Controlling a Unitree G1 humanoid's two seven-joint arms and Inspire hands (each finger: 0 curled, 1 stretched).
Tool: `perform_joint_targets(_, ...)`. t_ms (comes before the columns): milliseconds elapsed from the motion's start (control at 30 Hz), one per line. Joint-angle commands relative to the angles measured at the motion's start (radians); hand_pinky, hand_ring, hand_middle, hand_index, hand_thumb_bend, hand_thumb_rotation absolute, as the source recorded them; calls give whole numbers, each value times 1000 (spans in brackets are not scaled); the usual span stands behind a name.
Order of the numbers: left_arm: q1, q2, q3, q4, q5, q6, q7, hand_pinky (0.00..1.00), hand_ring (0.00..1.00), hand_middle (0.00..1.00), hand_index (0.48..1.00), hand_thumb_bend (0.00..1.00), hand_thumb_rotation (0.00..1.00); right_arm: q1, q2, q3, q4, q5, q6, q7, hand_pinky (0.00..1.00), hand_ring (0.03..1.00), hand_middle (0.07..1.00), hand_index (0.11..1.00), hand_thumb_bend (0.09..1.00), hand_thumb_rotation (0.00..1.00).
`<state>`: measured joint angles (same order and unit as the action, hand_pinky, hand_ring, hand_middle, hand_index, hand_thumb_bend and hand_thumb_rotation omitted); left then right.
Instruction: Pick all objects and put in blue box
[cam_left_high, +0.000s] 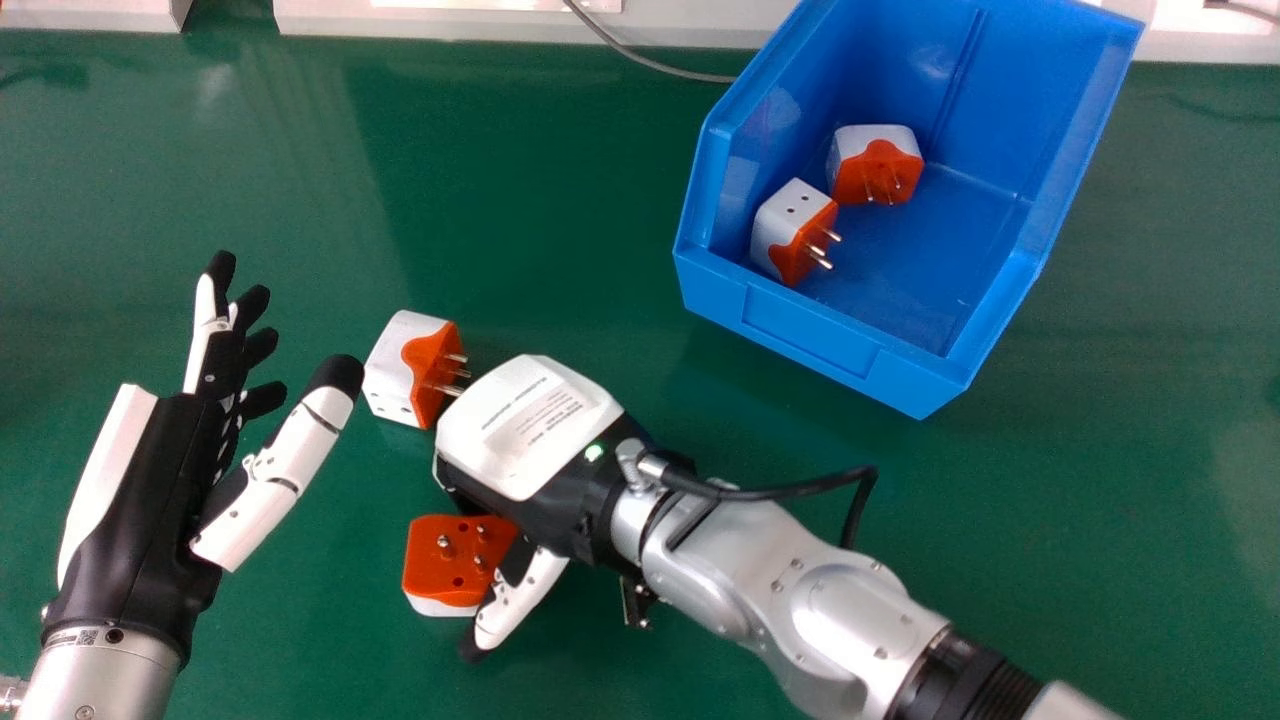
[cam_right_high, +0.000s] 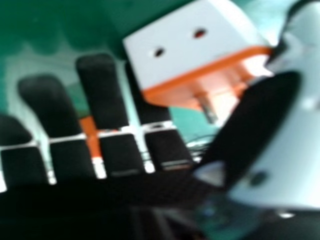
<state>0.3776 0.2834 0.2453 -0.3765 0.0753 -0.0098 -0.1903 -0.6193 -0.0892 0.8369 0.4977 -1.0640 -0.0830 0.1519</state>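
The right robot hand (cam_left_high: 530, 430) is low over the green surface (cam_left_high: 1100, 520), its fingers extended and its thumb well spread from them. In the gap — the right hand view shows this closely — sits a white and orange plug adapter (cam_left_high: 450, 570), orange pronged side up in the head view; whether the hand presses on it, I cannot tell, but no finger is curled round it. A second adapter (cam_left_high: 390, 375) lies on its side just ahead of that hand, prongs pointing right, near the thumb tip of the left robot hand (cam_left_high: 150, 500). That left hand is at the left of the head view, fingers loosely straight and thumb held apart, with nothing in its hold. Two more adapters are inside the blue box (cam_left_high: 820, 345), at the far right of the surface: one (cam_left_high: 785, 225) by the left wall with its prongs to the right, the other (cam_left_high: 870, 150) just behind it, prongs towards the robot. A grey cable (cam_left_high: 650, 62) runs behind the surface's middle to the box — partly hidden there.
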Motion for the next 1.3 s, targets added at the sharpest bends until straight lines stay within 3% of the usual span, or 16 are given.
perform_joint_targets(0, -7, 2, 4, -19, -5, -11, 7, 898, 966, 1000, 1000, 486, 738, -13, -18, 7, -10, 12, -25, 28, 53, 111, 187, 476, 514, 122)
perform_joint_targets(133, -6, 7, 7, -24, -4, 3, 3, 909, 976, 1000, 1000, 482, 736, -10, -33, -4, -44, 34, -32, 61, 68, 129, 208, 478, 514, 117)
perform_joint_targets(333, -9, 9, 13, -11, -13, -14, -1, 890, 955, 994, 1000, 489, 730, 3, -50, -19, -99, 45, -20, 94, 81, 143, 221, 479, 513, 119)
perform_joint_targets(467, -12, 18, 17, 6, -13, -30, -3, 903, 970, 1000, 1000, 492, 737, 29, -69, -41, -168, 52, -1, 116, 78, 141, 220, 477, 511, 119)
perform_joint_targets(633, -23, 29, 26, 30, -19, -28, -9, 926, 989, 1000, 1000, 492, 740, 82, -104, -82, -321, 56, 49, 177, 59, 120, 195, 478, 509, 115)
perform_joint_targets(833, -28, 40, 31, 58, -6, -47, -5, 935, 994, 1000, 1000, 473, 748, 146, -163, -148, -495, 67, 77, 232, 75, 139, 217, 481, 506, 113)
perform_joint_targets(967, -32, 39, 35, 70, -30, -46, -12, 940, 994, 1000, 1000, 482, 739, 183, -199, -191, -596, 58, 108, 285, 112, 182, 265, 483, 492, 134)
perform_joint_targets(1033, -30, 41, 36, 73, -30, -46, -11, 940, 992, 1000, 1000, 479, 741, 210, -211, -224, -643, 70, 119, 292, 132, 205, 287, 480, 488, 140)
perform_joint_targets(1167, -27, 38, 39, 70, -37, -32, -10, 940, 990, 1000, 1000, 484, 741, 251, -231, -287, -711, 90, 128, 275, 101, 167, 245, 477, 486, 141)
perform_joint_targets(1267, -27, 44, 41, 84, -35, -46, -8, 949, 995, 1000, 1000, 486, 739, 264, -242, -325, -736, 91, 121, 242, 82, 145, 219, 472, 489, 139)
